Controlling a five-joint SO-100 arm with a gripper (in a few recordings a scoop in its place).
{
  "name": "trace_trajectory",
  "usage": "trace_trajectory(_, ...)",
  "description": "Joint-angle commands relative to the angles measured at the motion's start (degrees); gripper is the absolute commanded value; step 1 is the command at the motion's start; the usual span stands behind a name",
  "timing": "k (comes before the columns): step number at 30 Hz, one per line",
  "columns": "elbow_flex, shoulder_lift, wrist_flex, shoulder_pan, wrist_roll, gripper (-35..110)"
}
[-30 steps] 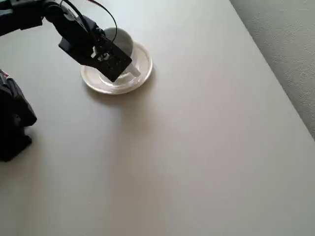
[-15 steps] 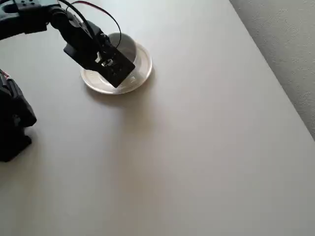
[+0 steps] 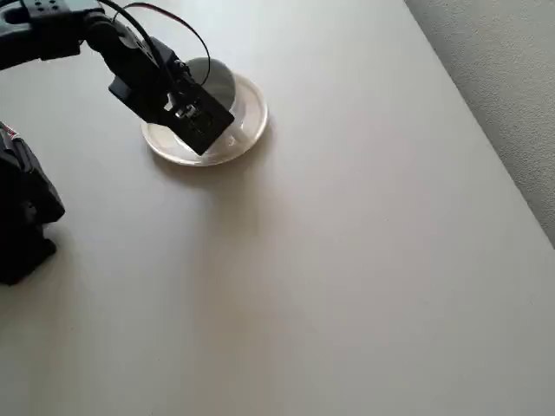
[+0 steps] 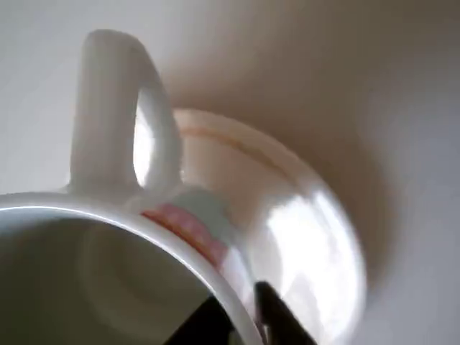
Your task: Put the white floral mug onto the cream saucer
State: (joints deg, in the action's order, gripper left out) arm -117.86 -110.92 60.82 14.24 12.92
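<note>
Currently | white floral mug (image 3: 212, 78) is held over cream saucer (image 3: 251, 108) | end effector (image 4: 244, 320) fingers straddle mug rim, gripping it | table (image 3: 347, 260)

The mug (image 4: 108, 280) fills the lower left, handle up, over the saucer (image 4: 302, 230). A dark claw (image 4: 244, 320) finger straddles its rim.
</note>
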Motion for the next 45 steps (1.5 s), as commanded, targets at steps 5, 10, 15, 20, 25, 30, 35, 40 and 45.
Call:
trace_trajectory(5, 1.14, -8.17, 2.55, 1.85, -0.97, -2)
trace_trajectory(10, 1.41, -8.0, 3.43, 1.93, -0.7, -2)
trace_trajectory(15, 0.35, -5.8, 3.08, 3.16, -0.88, 0)
trace_trajectory(20, 0.18, -3.43, 2.9, 5.1, -0.88, 4)
trace_trajectory(25, 0.09, -1.41, 2.46, 5.62, -0.79, 13)
trace_trajectory(30, 0.79, -1.05, 2.64, 3.43, 0.26, 18)
trace_trajectory(35, 5.1, -6.24, 7.91, 1.41, 0.7, 18)
trace_trajectory(40, 11.78, -11.6, 15.21, 0.18, 0.79, 18)
trace_trajectory(45, 18.02, -14.41, 20.3, -2.64, 0.44, 18)
